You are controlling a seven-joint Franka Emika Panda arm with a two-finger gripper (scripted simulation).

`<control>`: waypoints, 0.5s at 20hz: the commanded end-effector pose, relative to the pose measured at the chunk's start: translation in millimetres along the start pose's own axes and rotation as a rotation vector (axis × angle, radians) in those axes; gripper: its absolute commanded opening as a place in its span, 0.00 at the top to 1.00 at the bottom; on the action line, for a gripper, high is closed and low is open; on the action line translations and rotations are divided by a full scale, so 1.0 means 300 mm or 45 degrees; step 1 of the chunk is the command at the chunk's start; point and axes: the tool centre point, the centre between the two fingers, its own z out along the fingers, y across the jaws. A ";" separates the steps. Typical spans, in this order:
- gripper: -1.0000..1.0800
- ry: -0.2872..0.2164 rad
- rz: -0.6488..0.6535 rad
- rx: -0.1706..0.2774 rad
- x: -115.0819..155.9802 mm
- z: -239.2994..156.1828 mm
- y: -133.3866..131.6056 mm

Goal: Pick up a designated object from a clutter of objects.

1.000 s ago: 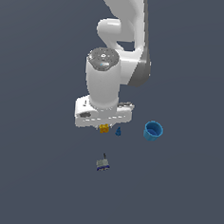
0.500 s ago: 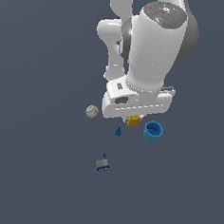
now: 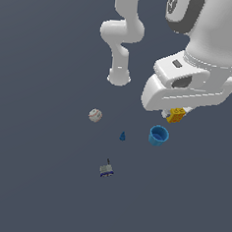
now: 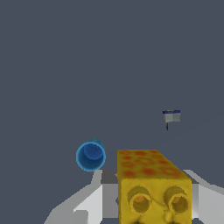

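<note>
Since the earlier frame, the gripper point(image 3: 176, 114) has risen and swung toward the exterior view's right, carrying the yellow brick point(image 3: 176, 115) clear of the floor. From the exterior view's left, the baseball point(image 3: 95, 115), the grey-blue gadget point(image 3: 107, 169) nearer the camera, the blue cone point(image 3: 122, 135) and the blue cup point(image 3: 159, 135) lie apart on the floor. At far right the brick hangs high above the floor, clamped between the closed fingers point(image 4: 98, 203).
</note>
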 end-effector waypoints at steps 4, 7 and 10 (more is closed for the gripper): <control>1.00 -0.001 0.002 0.001 0.048 -0.105 -0.110; 1.00 -0.001 0.001 0.002 0.069 -0.147 -0.155; 1.00 -0.001 0.001 0.002 0.086 -0.179 -0.189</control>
